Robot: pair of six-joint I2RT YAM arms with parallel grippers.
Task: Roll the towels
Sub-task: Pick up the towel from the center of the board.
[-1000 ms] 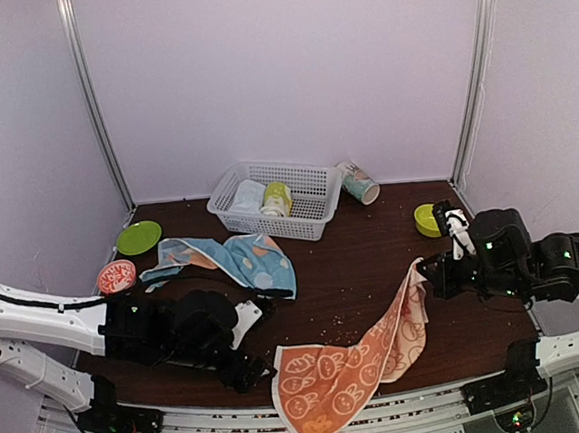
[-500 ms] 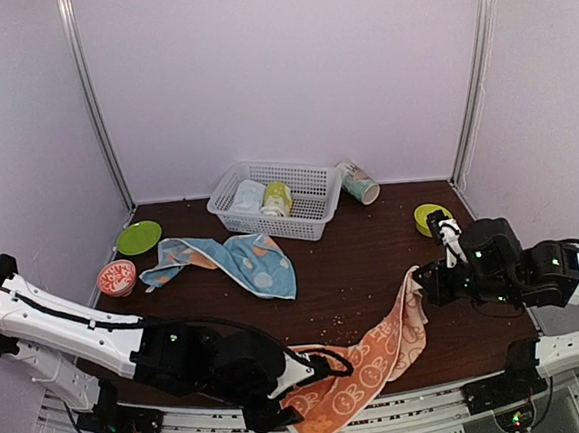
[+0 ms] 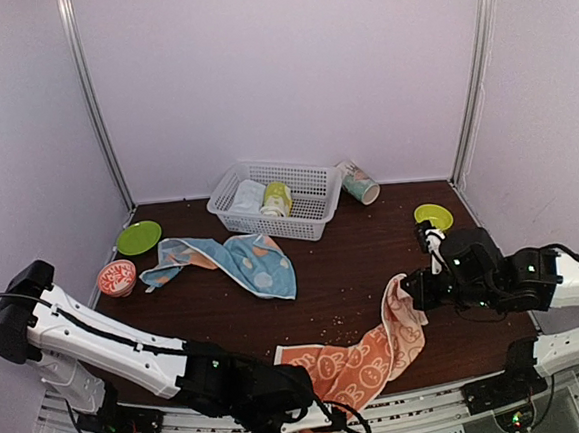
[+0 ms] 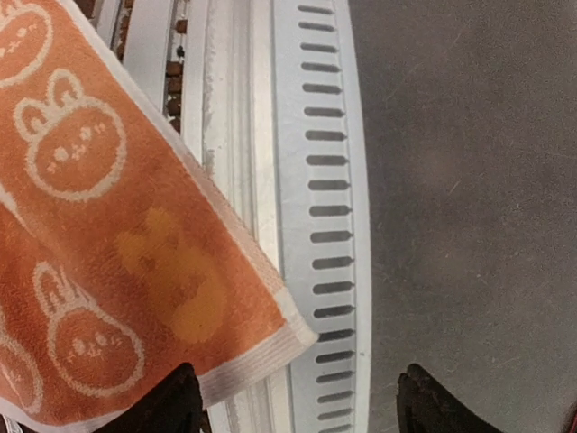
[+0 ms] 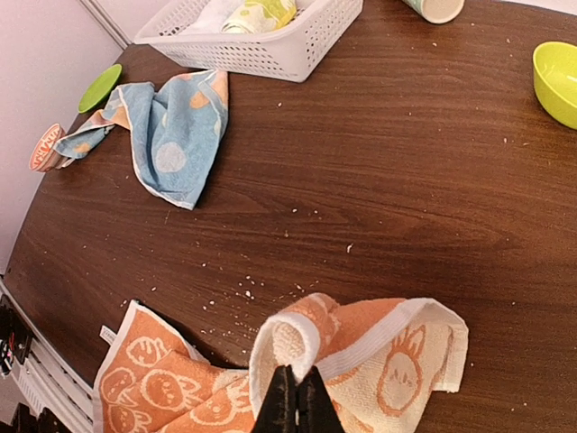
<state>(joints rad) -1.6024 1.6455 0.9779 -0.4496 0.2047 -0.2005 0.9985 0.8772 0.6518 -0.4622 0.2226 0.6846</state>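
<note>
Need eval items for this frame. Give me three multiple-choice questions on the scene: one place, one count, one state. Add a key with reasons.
1. Where is the light blue towel relative to the white basket?
A) inside it
B) on the table, in front of it
C) behind it, against the back wall

2. How many rolled towels lie in the basket?
A) none
B) four
C) two

3. What state is the right gripper in?
A) shut on the peach-orange towel
B) open above the table
C) shut, holding nothing

Key:
1 B: it lies crumpled on the wood just in front of the basket.
2 C: a pale one and a yellow-green one sit side by side.
3 A: the right wrist view shows it pinched shut on a fold of that towel.
</note>
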